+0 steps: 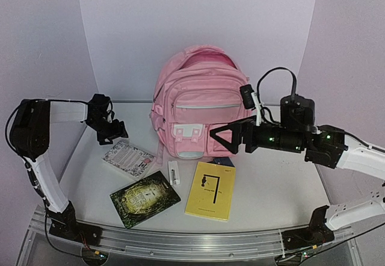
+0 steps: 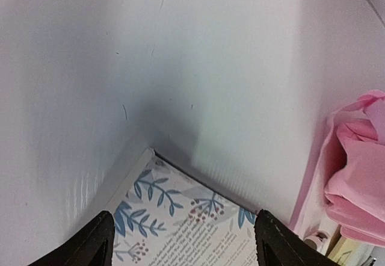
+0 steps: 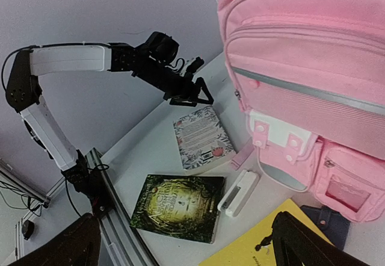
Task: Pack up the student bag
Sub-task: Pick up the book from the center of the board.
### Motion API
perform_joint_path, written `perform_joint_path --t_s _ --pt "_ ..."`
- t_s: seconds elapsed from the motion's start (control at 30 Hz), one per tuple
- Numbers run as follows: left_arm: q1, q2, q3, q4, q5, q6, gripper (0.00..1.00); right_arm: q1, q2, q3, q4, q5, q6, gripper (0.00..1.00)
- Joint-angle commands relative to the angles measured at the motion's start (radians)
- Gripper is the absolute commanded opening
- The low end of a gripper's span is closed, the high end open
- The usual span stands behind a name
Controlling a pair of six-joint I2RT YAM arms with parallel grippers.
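Pale lilac walls close in a white desk (image 1: 271,182). The student bag (image 1: 198,106) stands upright at the far centre against the back wall, its front pockets facing near and its top mouth apparently agape. It is likely soft, light and floppy, so the fabric should give and slide rather than hold its shape. The stiffer zip edge of that mouth or the top rim looks like the best place to hold it open.

Near it lie a yellow book (image 1: 210,191), a dark green book (image 1: 145,198) and a floral book (image 1: 127,159) to the left, with a small white case (image 1: 174,173) between them.

The left jaws stand apart over the floral book's far end and grip nothing; whether they touch it I cannot tell. The right jaws stand wide apart and empty, just in front of the bag's right pocket.
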Motion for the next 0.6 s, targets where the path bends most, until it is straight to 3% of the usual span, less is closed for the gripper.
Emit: perform_joint_path --t_s 0.0,0.17,0.57 --pt "0.068 -0.084 -0.070 0.059 0.063 -0.076 0.82 0.096 0.095 -0.007 0.272 0.101 0.169 0.97" --pt "0.085 -0.073 -0.150 0.118 0.123 -0.115 0.84 0.187 0.329 0.021 0.490 0.113 0.360 0.91" --pt "0.083 -0.032 -0.193 0.091 0.087 -0.089 0.83 0.225 0.754 0.148 0.692 0.199 0.704 0.79"
